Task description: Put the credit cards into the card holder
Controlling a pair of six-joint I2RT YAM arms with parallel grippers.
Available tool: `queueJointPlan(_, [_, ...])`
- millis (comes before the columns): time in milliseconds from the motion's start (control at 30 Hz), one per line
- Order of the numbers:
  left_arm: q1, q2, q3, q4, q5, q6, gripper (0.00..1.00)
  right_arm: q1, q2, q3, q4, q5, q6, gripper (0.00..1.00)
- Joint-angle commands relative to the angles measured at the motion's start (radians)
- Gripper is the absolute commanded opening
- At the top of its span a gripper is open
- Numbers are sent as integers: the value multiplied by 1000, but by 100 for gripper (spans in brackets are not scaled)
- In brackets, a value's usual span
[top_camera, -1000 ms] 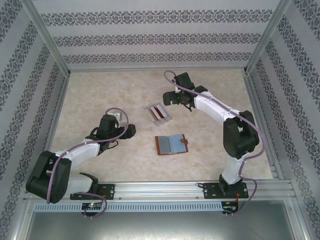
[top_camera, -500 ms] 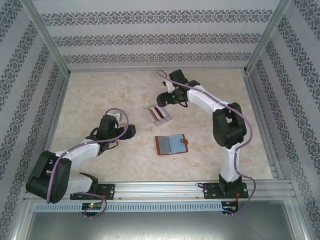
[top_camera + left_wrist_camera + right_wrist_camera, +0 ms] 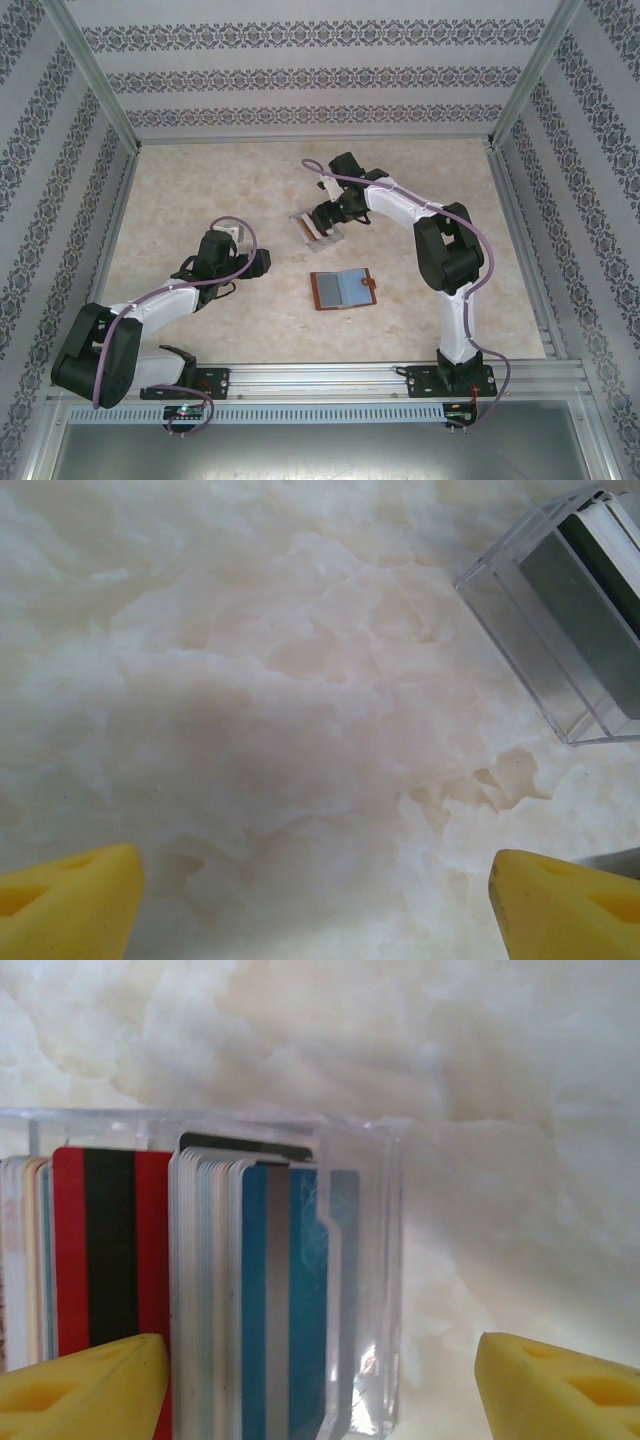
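The credit cards (image 3: pixel 285 1290) stand on edge as a stack inside a clear plastic tray (image 3: pixel 370 1140); a red card with a black stripe (image 3: pixel 110 1250) and a blue card with a grey stripe are plain to see. My right gripper (image 3: pixel 320 1400) hangs open just above that tray (image 3: pixel 318 230). Its yellow fingertips (image 3: pixel 90 1390) straddle the blue end of the stack and the tray's end wall and hold nothing. The card holder (image 3: pixel 343 290) lies open on the table, brown outside and grey inside, nearer the arms. My left gripper (image 3: pixel 315 910) is open over bare table to the left of the tray.
The marble-look table (image 3: pixel 200 190) is walled by patterned panels on three sides. A metal rail (image 3: pixel 330 380) runs along the near edge. The clear tray's corner (image 3: pixel 560 630) appears at the upper right of the left wrist view, with a dark card inside.
My right arm has swung left and down from behind the tray until its gripper is over the cards, and its jaws have narrowed a little. The left arm has not moved.
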State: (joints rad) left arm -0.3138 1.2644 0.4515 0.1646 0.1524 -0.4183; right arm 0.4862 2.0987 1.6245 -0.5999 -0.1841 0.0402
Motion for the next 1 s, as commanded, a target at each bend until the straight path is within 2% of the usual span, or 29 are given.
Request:
queueJointPlan(0, [4,-12,-7,-8,-14,17,90,0,62,30,-38,42,-33,79])
queueJointPlan(67, [4,-5,-2,-12,-3,19,90,6,70,31,-24,88,-33,77])
queueJointPlan(267, [2,-21,-5,-21,-16,22,90,60,49,26,31,343,-54,74])
queueJointPlan(367, [3,-20,-8,-19,-19,21,90,77,16,20,53,407,-73,73])
queueJointPlan(533, [2,-4,0,-18,-1,21,90,80,-39,-22,98,445,-92,70])
queueJointPlan(700, [3,-10,-1,-20,-7,22,90,80,-33,-23,86,444,-101,62])
queueJointPlan(967, [3,0,0,-17,0,20,90,113,-43,-29,89,524,-139,62])
